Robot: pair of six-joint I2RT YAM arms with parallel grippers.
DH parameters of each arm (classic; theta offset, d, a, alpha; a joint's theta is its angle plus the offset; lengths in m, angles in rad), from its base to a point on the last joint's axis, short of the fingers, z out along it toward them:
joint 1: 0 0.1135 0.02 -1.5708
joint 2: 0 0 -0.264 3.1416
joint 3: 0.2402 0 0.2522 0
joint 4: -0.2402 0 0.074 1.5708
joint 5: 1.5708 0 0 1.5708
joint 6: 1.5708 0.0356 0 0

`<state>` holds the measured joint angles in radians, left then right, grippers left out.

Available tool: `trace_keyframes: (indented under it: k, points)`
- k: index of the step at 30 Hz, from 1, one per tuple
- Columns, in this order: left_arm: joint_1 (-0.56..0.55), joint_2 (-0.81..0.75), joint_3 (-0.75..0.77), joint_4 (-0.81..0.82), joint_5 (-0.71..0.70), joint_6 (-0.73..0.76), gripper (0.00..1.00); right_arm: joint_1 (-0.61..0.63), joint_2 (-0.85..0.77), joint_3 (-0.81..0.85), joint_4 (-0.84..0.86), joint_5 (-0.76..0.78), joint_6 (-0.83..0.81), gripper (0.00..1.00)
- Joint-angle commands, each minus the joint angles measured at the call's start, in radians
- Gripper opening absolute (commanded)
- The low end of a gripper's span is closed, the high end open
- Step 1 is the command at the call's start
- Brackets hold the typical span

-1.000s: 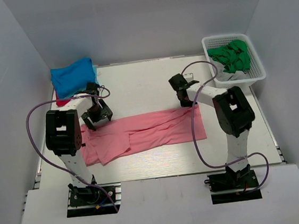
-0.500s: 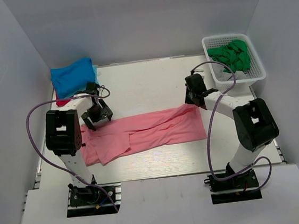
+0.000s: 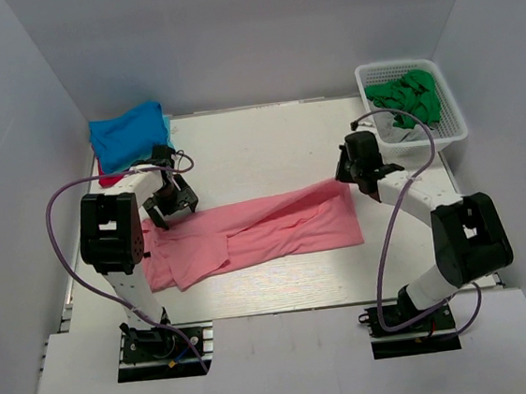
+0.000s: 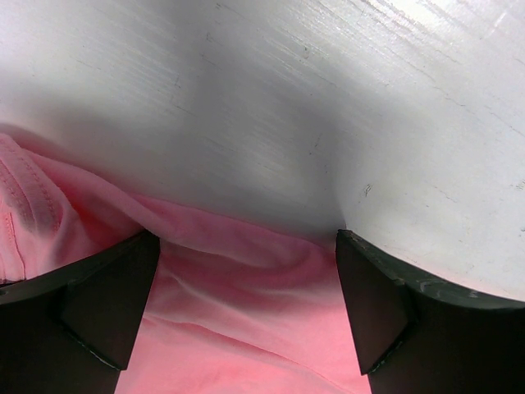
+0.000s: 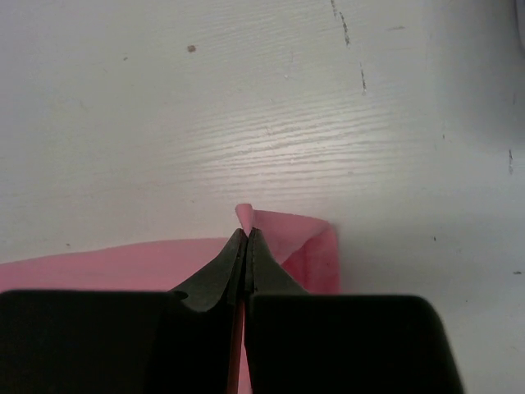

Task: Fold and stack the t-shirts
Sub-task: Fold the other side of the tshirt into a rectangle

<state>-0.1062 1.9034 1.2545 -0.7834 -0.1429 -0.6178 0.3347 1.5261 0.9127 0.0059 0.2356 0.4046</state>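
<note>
Top external, pink t-shirt point(image 3: 276, 230) stretched left-right

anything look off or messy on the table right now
Nothing damaged or spilled. The salmon-pink t-shirt lies as a wrinkled, slanted strip with uneven folds, one end corner pinched by the right gripper. The open left gripper sits over its other end.
</note>
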Motion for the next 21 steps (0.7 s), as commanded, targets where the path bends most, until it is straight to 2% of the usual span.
trace_keyframes:
  k: [1, 8, 9, 11, 13, 14, 15, 18, 21]
  points:
    - [0.020, 0.091, -0.079, -0.039, 0.023, -0.008, 0.99, -0.019, -0.043, -0.063, 0.020, -0.013, 0.005, 0.00]
    - [0.020, 0.091, -0.079, -0.039, 0.023, -0.008, 0.99, -0.031, -0.095, -0.178, 0.040, -0.013, 0.057, 0.01]
    - [0.020, 0.091, -0.079, -0.039, 0.023, -0.008, 0.99, -0.031, -0.098, -0.190, 0.039, 0.005, 0.056, 0.10]
    - [0.020, 0.091, -0.079, -0.039, 0.023, -0.008, 0.99, -0.036, -0.110, -0.210, 0.032, 0.022, 0.080, 0.12]
    - [0.020, 0.091, -0.079, -0.039, 0.023, -0.008, 0.99, -0.043, -0.135, -0.245, 0.006, 0.069, 0.100, 0.31]
    - [0.020, 0.091, -0.079, -0.039, 0.023, -0.008, 0.99, -0.046, -0.156, -0.261, -0.048, 0.100, 0.109, 0.48]
    - [0.020, 0.091, -0.079, -0.039, 0.023, -0.008, 0.99, -0.052, -0.168, -0.271, -0.066, 0.123, 0.132, 0.56]
    - [0.020, 0.100, -0.079, -0.039, 0.023, -0.017, 0.99, -0.069, -0.253, -0.307, -0.145, 0.186, 0.145, 0.90]
    - [0.020, 0.100, -0.070, -0.039, 0.023, -0.017, 0.99, -0.082, -0.337, -0.333, -0.129, 0.153, 0.097, 0.90]
